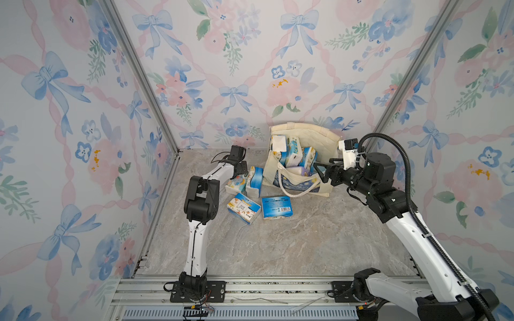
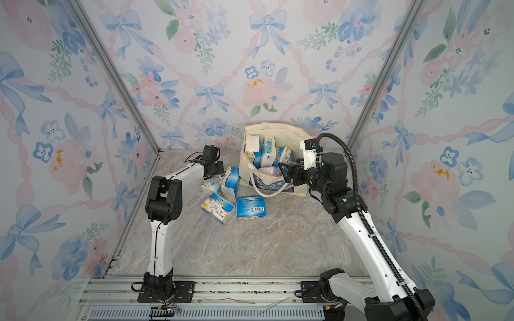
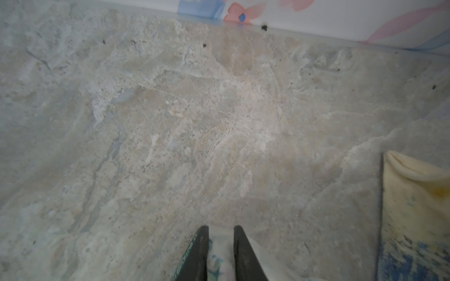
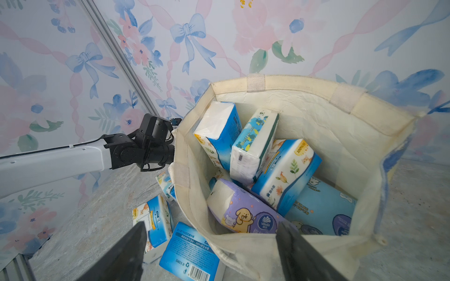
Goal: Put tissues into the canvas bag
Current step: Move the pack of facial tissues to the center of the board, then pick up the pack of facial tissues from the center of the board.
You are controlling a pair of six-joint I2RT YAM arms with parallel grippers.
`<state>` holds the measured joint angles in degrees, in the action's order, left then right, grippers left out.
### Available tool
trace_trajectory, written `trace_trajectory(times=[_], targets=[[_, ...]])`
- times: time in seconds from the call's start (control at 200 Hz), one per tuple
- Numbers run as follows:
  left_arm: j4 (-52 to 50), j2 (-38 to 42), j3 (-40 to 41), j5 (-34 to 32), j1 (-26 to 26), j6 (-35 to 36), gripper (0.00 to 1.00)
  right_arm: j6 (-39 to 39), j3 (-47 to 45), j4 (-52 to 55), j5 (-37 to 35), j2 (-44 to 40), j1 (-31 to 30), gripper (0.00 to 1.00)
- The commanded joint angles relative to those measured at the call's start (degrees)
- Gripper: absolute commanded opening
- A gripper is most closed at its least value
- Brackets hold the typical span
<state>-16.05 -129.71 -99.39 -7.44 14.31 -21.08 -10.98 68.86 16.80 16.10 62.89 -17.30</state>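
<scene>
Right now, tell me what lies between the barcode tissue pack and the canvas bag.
Only the canvas bag's looped handle, drooping onto the tabletop toward the barcode pack; both top views show it.

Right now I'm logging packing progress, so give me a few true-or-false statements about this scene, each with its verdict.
1. The lavender pack lies on the table. False: it is inside the canvas bag.
2. The right gripper is open and empty. True.
3. Four tissue packs lie on the table outside the bag. True.
4. The bag lies flat with its mouth shut. False: it stands upright with its mouth open.
5. The left gripper has a pack between its fingers. False: it is empty.
</scene>
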Motion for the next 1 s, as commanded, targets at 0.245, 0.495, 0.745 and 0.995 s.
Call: trace_trajectory(times=[0.245, 0.495, 0.745, 0.995], targets=[[-5.74, 9.00, 14.84, 4.60, 2.04, -0.19, 0.16, -1.94, -0.76, -0.64, 1.12, -0.98, -0.85, 0.84], [-5.74, 14.90, 16.76, 2.73, 1.60, -0.01, 0.17, 0.28, 1.31, 2.98, 0.78, 1.17, -4.14, 0.84], [-5.53, 24.59, 19.50, 0.16, 1.44, 0.07, 0.21, 6.18, 3.44, 8.41, 0.69, 3.38, -10.49, 0.85], [-4.84, 36.21, 25.94, 2.30, 1.33, -0.01, 0.22, 9.20, 4.88, 12.29, -1.23, 7.98, -19.70, 0.86]])
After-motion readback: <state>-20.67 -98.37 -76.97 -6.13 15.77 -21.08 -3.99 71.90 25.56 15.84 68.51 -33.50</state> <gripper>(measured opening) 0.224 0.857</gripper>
